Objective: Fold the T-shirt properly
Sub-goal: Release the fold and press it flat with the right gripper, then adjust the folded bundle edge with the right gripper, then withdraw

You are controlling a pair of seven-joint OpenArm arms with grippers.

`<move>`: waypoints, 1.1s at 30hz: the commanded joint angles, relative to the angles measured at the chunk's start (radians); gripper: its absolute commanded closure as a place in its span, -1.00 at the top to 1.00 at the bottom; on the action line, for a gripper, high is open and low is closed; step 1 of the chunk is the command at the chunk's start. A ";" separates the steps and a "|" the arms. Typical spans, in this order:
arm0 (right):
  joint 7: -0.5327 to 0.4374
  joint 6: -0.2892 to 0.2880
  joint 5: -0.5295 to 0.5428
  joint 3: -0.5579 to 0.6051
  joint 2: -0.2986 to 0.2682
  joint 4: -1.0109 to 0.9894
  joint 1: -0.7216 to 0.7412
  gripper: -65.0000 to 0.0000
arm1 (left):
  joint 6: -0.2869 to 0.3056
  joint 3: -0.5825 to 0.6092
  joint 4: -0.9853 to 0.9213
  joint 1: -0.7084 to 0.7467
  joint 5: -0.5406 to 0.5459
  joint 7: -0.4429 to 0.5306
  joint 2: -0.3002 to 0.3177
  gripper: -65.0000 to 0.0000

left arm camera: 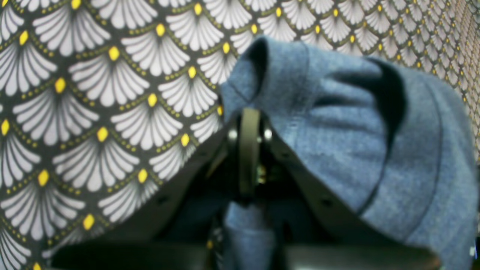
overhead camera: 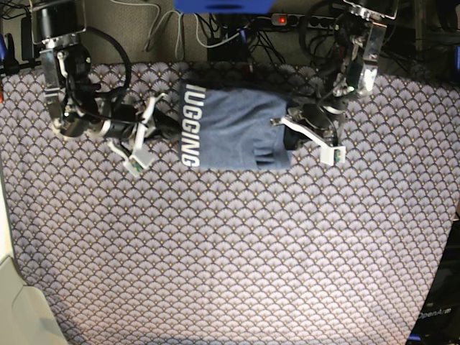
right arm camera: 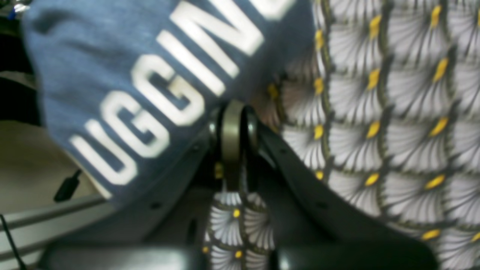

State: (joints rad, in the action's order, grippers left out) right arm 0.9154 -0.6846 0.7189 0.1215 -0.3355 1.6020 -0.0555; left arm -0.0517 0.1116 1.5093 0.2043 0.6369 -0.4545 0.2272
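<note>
Near the upper middle of the base view, the T-shirt [overhead camera: 233,129] lies on the scallop-patterned tablecloth [overhead camera: 230,251] as a compact blue block, its white lettering running down the left edge. Each arm stands at one end of it: the right gripper [overhead camera: 167,123] at the lettered side on the frame's left, the left gripper [overhead camera: 287,129] at the plain, bunched side on the frame's right. That symmetrical placing suggests the two ends are being held so the cloth can be carried or folded over evenly.

Only the wrist cameras show the grips. In the left wrist view, the left gripper [left arm camera: 249,123] has its jaws pressed together on a pinch of plain blue T-shirt [left arm camera: 337,127], which drapes to the right of centre. In the right wrist view, the right gripper [right arm camera: 233,120] is likewise clamped shut at the edge of the lettered T-shirt [right arm camera: 123,86], upper left; the exact pinch point is blurred. The base view alone shows the garment's overall outline and how narrow it already is.
</note>
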 commanded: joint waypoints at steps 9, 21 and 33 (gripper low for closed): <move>0.138 -0.014 0.034 0.005 0.115 0.220 0.053 -1.00 | -0.023 -0.003 0.006 0.004 -0.005 -0.034 0.007 -0.99; 0.132 -0.014 0.034 0.117 0.143 0.002 0.084 -1.00 | -0.023 -0.003 0.006 0.001 -0.012 -0.036 0.008 -0.99; 0.052 -0.014 0.034 0.120 0.086 -0.048 0.090 -1.00 | -0.023 -0.005 0.024 0.001 -0.004 -0.030 0.010 -0.99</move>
State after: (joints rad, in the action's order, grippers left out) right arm 0.9840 -0.6952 0.7444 0.2504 -0.2352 1.5356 0.0166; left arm -0.0612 0.1085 1.5253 0.2050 0.6392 -0.4656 0.2298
